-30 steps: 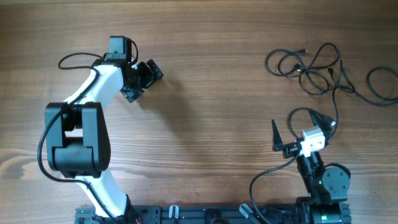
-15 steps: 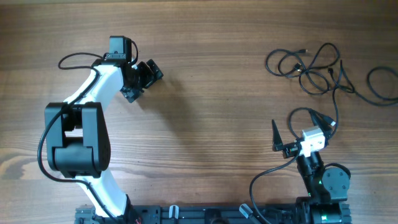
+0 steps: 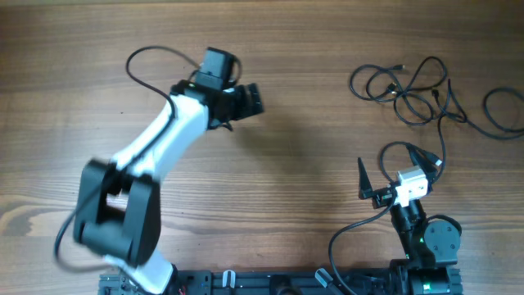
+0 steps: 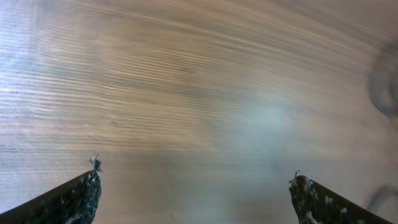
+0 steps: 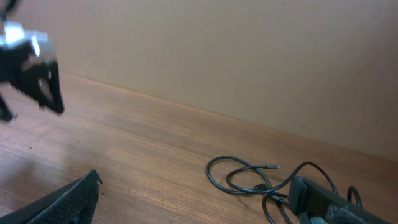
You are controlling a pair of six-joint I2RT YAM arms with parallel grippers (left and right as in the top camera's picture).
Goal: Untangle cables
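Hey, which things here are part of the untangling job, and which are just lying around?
Part of the job: cables; left claw, open; right claw, open.
Just there: wooden table; thicker wires on the arms.

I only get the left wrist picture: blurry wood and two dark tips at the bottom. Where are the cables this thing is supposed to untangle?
Observer: The cables lie at the far right of the table, well away from the left arm's fingers.
Operator: Is anything holding them?
Observer: No. The right arm's fingers stand open near the front edge, above a loop of cable, gripping nothing.
Operator: Are they badly knotted?
Observer: Several thin loops cross one another in one loose clump, and a separate loop lies apart at the right edge of the overhead view.
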